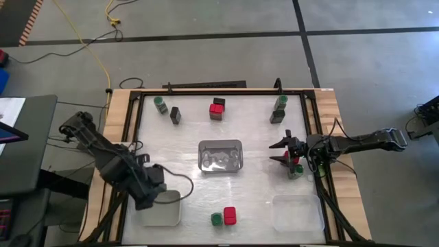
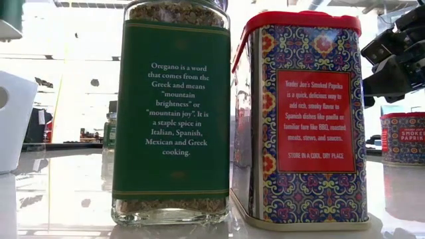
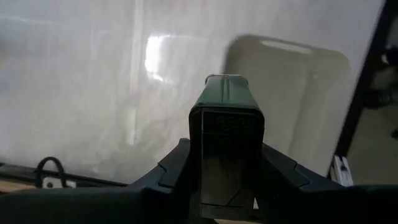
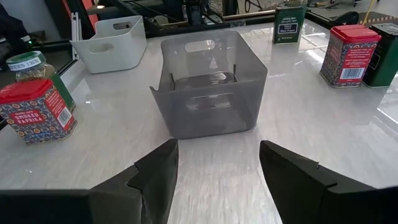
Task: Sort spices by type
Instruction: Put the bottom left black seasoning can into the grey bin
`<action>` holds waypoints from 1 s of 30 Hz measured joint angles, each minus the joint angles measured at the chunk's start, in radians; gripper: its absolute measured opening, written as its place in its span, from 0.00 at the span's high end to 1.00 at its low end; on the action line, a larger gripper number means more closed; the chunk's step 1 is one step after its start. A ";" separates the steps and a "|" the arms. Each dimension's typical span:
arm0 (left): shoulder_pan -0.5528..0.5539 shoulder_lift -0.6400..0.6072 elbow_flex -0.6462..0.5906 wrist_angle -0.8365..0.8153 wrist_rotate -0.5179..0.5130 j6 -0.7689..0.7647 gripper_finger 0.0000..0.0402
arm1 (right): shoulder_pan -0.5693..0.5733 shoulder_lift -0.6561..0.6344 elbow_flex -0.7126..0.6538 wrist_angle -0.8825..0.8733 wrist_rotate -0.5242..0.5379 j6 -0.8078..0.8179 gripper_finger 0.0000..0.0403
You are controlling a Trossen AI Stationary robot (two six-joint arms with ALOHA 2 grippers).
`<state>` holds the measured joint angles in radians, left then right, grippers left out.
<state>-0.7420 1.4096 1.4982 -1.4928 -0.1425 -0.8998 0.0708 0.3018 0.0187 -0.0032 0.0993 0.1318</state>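
High view, surface: pale marbled tabletop [image 1: 247, 123] in a dark frame, grey floor beyond with a yellow cable [image 1: 96, 41].
Room: bright, blurred background in the low view.
Bins: three (grey bin [image 1: 221, 156] at centre, white bin [image 1: 163, 209] near left, clear bin [image 1: 296, 213] near right).
Spices at far edge: six, in three pairs.
Near edge: oregano jar [image 2: 171, 113] beside paprika tin [image 2: 300, 116], just apart.
Left gripper [image 3: 227, 186]: clenched on a dark rectangular tin [image 3: 227, 143], above the white bin.
Right gripper [image 4: 217, 168]: fingers spread, nothing between them, facing the grey bin; two spices at its side.
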 joint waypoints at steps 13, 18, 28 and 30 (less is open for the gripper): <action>-0.197 0.000 0.000 0.013 -0.089 -0.136 0.70 | 0.000 0.000 0.000 0.000 0.000 0.000 0.37; -0.220 0.000 -0.019 0.020 -0.094 -0.137 0.70 | 0.000 0.000 0.000 0.000 0.000 0.000 0.37; -0.246 0.016 -0.182 0.136 -0.056 -0.121 0.69 | 0.000 0.000 0.000 0.000 0.000 0.000 0.37; -0.246 0.016 -0.215 0.171 -0.053 -0.117 0.69 | 0.000 0.000 0.000 0.000 0.000 0.000 0.37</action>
<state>-0.9882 1.4254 1.2834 -1.3221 -0.1955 -1.0173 0.0708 0.3016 0.0189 -0.0032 0.0990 0.1314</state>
